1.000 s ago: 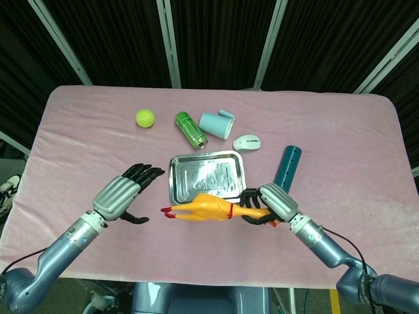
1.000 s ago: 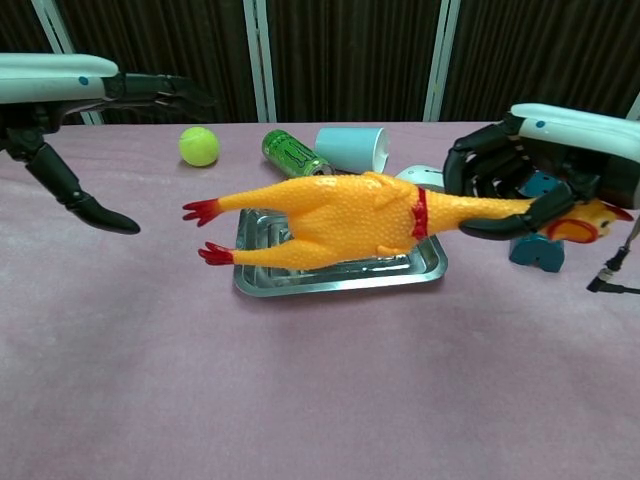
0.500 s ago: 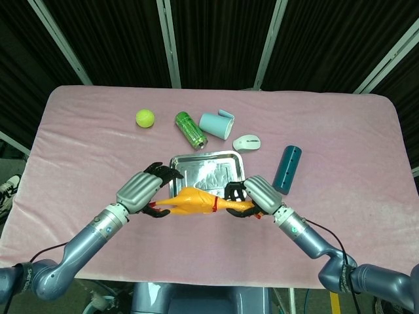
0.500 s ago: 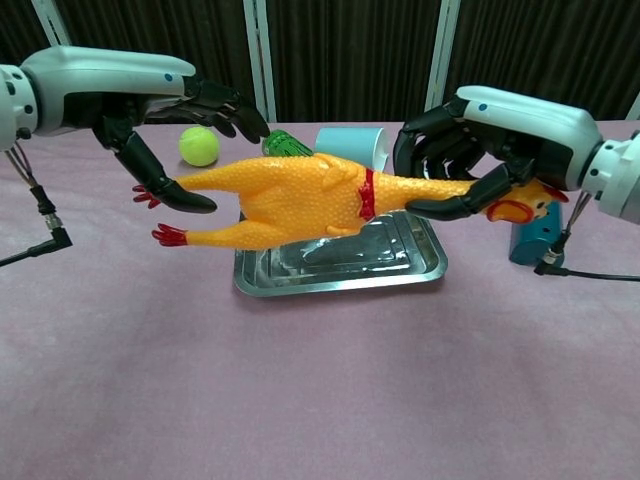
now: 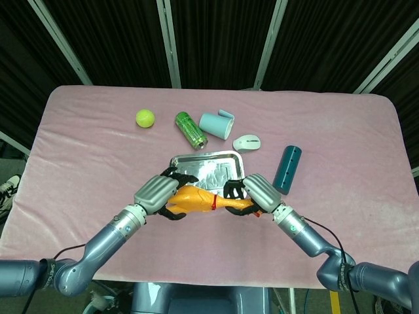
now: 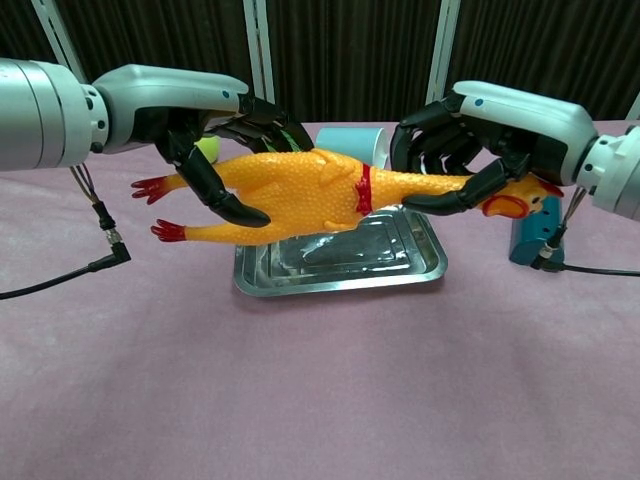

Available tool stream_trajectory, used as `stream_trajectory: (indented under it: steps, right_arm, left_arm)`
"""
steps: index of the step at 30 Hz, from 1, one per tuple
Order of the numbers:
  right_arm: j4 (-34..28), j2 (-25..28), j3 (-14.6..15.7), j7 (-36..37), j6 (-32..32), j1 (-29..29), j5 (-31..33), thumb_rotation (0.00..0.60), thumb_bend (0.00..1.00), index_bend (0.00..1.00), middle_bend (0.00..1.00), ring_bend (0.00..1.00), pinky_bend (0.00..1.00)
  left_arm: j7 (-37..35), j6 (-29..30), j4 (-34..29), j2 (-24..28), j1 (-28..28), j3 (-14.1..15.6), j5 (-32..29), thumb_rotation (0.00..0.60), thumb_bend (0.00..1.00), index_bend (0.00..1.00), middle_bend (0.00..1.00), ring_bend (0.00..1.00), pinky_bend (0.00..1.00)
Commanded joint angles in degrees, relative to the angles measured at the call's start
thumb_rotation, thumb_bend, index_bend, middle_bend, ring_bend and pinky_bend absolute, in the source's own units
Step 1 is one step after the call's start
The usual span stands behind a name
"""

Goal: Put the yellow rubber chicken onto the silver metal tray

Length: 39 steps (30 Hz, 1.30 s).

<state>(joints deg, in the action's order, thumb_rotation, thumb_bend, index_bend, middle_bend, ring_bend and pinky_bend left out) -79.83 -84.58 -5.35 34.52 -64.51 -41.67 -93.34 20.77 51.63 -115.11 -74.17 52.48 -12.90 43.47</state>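
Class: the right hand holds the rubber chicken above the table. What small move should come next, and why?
Probably carry the yellow rubber chicken slightly farther back, then lower it. The left hand is still moving in near its legs, the right hand grips its neck, and it hangs over the silver metal tray's near edge.

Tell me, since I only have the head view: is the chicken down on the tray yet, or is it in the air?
Observer: In the air. The chest view shows the chicken held clear above the tray, with bare tray floor showing beneath it.
Operator: Do both hands have it?
Observer: Not yet. The left hand is still moving in around the body near the legs, and the right hand grips the neck, with the head poking out past it.
Operator: Is it level?
Observer: Nearly. The red feet sit slightly lower than the head and hang out beyond the tray's left edge.
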Motion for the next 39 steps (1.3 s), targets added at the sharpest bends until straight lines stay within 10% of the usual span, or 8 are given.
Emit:
stream_trajectory:
  steps: [1,15,31,39]
  right_arm:
    - [0.0,0.0,0.1,-0.1,-0.1,-0.1,0.0,0.6,0.97,0.96,0.69,0.7,0.89]
    - [-0.1,0.5,0.9,-0.5,-0.3,0.1,0.2,0.6,0.97,0.96,0.69,0.7,0.89]
    - [-0.8,0.9,1.3,0.5,-1.3,0.5,0.0,0.6,0.99,0.97,0.69,0.7,0.89]
    - [-0.2,0.8,1.3,1.1,-1.6,0.6,0.2,0.6,0.99,0.97,0.7,0.7,0.89]
  left_arm:
    - [0.6,1.3,0.1,-1.1,0.6,0.6,-0.5,0.6,0.21,0.2,0.25,0.22,0.06]
    - [-0.7,3.6,1.3,-3.2,1.2,1.1,-0.4,0.6,0.43,0.28,0.33,0.31,0.16]
    - [-1.7,5.8,3.9,-6.4,0.9,1.7,1.8,0.6,0.78,0.63,0.7,0.65,0.51]
    - [-1.6,6.7,4.3,-7.2,0.7,1.6,2.4,0.6,0.77,0.66,0.76,0.71,0.53]
